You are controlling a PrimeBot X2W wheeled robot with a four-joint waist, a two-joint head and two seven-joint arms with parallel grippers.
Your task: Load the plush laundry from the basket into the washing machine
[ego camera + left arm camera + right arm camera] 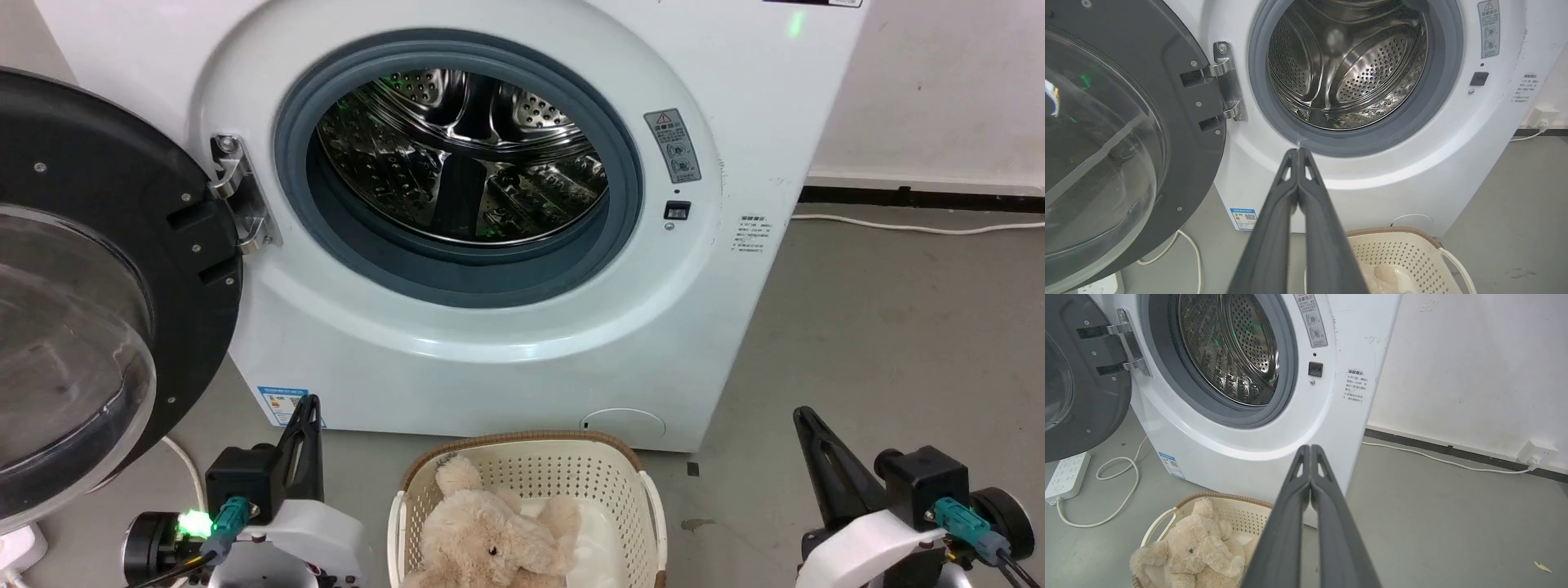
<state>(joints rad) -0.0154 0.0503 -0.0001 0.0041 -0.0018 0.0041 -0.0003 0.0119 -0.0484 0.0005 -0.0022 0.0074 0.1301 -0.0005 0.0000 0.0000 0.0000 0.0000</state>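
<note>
1. Pincers: you see left gripper [1298, 152] and right gripper [1310, 448] pressed together, empty.
2. Plush laundry [490, 543] lies in the basket [571, 474], both cut off by the head view's bottom edge.
3. Washing machine [490, 359] stands with its door [196, 245] open on grey floor [882, 343], white wall [939, 82] behind.

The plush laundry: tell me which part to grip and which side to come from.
Take the plush laundry by its thick body, coming down from above: it lies sprawled in the basket, whose walls block sideways approaches, and its soft bulk should pinch easily.
</note>
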